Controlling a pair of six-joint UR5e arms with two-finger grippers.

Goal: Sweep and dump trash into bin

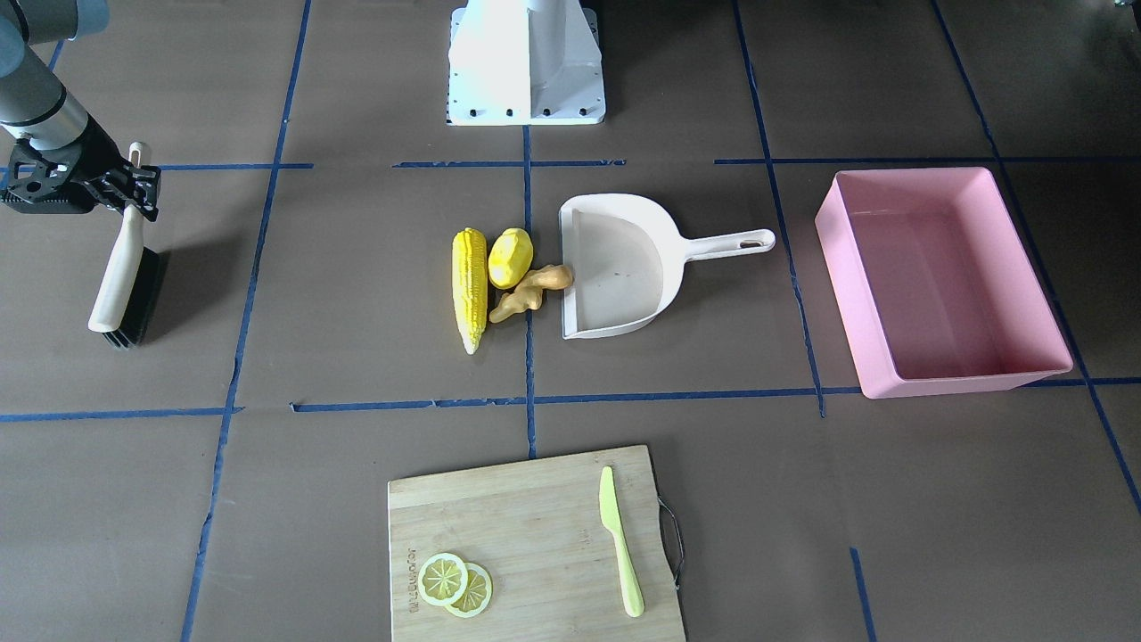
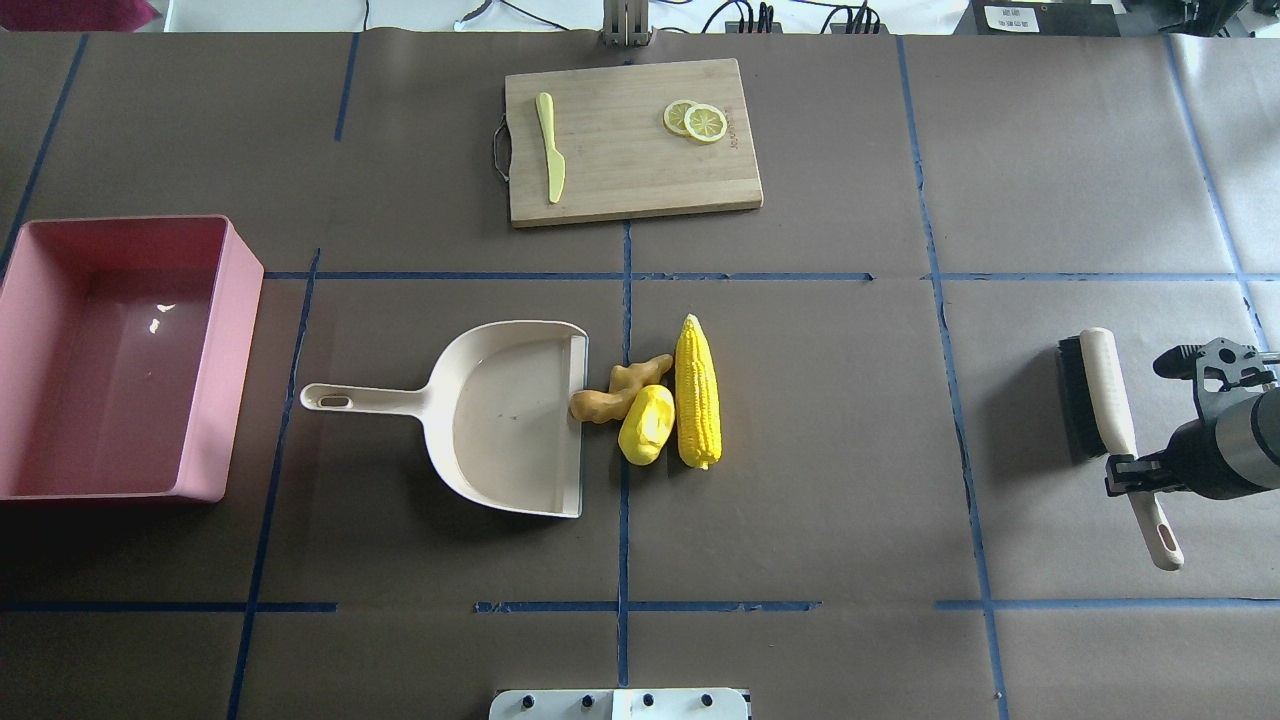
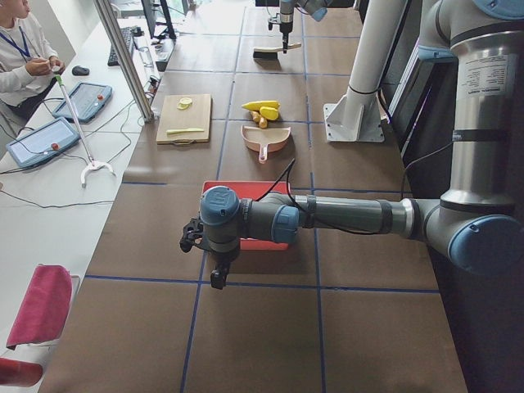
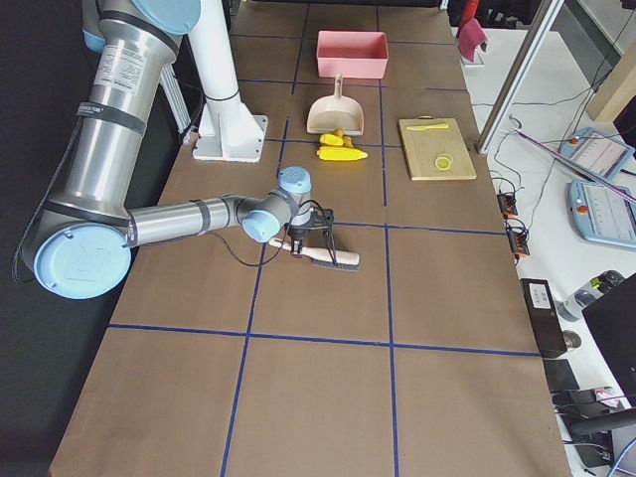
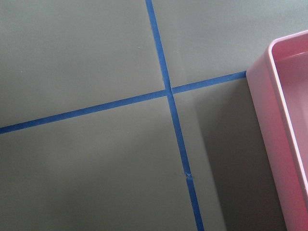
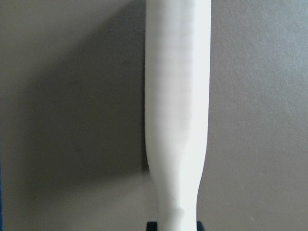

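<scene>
While the right gripper (image 2: 1135,462) straddles the brush (image 2: 1105,385) handle (clamped or not, I cannot tell), squeeze firmly before lifting; the trash (image 2: 697,400) lies well apart from the brush, at the dustpan (image 2: 500,420) mouth

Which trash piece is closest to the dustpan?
The ginger root, at the dustpan's open edge; lemon-like fruit and corn cob lie beyond it.

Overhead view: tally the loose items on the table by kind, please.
Trash: 3 (corn cob, lemon-like fruit, ginger root)
Lemon slices: 2
Sweeping tools: 2 (dustpan, brush)
Bin: 1
Cutting board: 1
Knife: 1
Total: 10
</scene>
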